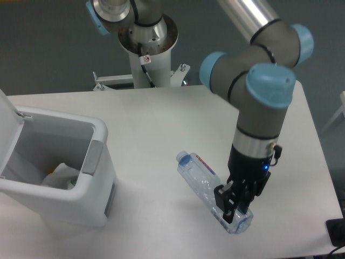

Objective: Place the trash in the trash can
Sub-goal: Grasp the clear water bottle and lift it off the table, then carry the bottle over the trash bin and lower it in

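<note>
A: Where does the black two-finger gripper [233, 208] stand?

B: It hangs from the grey and blue arm [257, 91] over the base end of the clear plastic water bottle with the blue cap and red-lettered label [211, 190]. One finger [223, 202] shows dark against the plastic and the tips look closed on that end. I judge it has hold of the bottle, though the far finger is hidden, so the contact on that side cannot be confirmed.

A: And the bottle itself?

B: It shows slanted against the white of the table [156, 124], cap end up-left, base end down-right under the gripper. Whether that end is off the table I cannot tell.

A: How should the lift go?

B: Held at one end, the bottle will likely droop and swing, and thin plastic can slip. Rise slowly, keep the wrist steady, and get the cap end above the bin's rim before crossing.

A: What lies on the way?

B: The boxy white plastic trash can [102, 178] stands well apart at the left, its hinged white lid [7, 127] raised, its grey latch tab [92, 156] facing the bottle. A crumpled white paper wad [60, 176] already sits inside. Bare tabletop lies between; the near wall and tab are the only things to clear.
</note>
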You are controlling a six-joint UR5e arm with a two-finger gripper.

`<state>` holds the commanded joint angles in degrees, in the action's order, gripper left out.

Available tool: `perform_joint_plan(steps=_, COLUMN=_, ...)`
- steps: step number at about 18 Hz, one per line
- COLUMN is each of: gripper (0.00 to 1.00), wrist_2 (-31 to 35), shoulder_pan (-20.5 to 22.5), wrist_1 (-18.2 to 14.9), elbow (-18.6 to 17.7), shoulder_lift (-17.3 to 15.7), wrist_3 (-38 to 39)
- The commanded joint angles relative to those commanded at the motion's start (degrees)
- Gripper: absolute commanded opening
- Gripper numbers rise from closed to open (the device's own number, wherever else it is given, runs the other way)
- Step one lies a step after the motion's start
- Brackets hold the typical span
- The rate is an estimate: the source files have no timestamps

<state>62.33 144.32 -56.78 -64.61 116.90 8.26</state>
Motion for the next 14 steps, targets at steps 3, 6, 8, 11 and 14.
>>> perform_joint_plan(steps=3, gripper=0.34, wrist_2=-4.13, shoulder_pan=-0.26, wrist_1=2.88, elbow=1.06, shoulder_lift=-1.32, wrist_3=0.00)
perform_joint_plan(steps=6, gripper=0.34, wrist_2=-7.47, shoulder_pan=-0.79, wrist_1=5.62, elbow=1.06, shoulder_lift=-3.43, wrist_3=-0.09)
perform_joint_plan(steps=8, gripper=0.33, wrist_2=-9.85, shoulder_pan=-2.98, wrist_1=5.63, elbow=0.62, shoulder_lift=-4.83, wrist_3=-0.87)
perform_joint_plan(steps=11, gripper=0.33, wrist_2=-9.94, shoulder_pan=-7.37, wrist_1=5.89, elbow=0.45, shoulder_lift=-6.41, wrist_3=-2.81)
perform_joint_plan(steps=14, gripper=0.33, wrist_2=-11.79, shoulder_pan=-10.89, wrist_1=8.17, elbow=0.18, shoulder_lift=-7.48, wrist_3=-3.87)
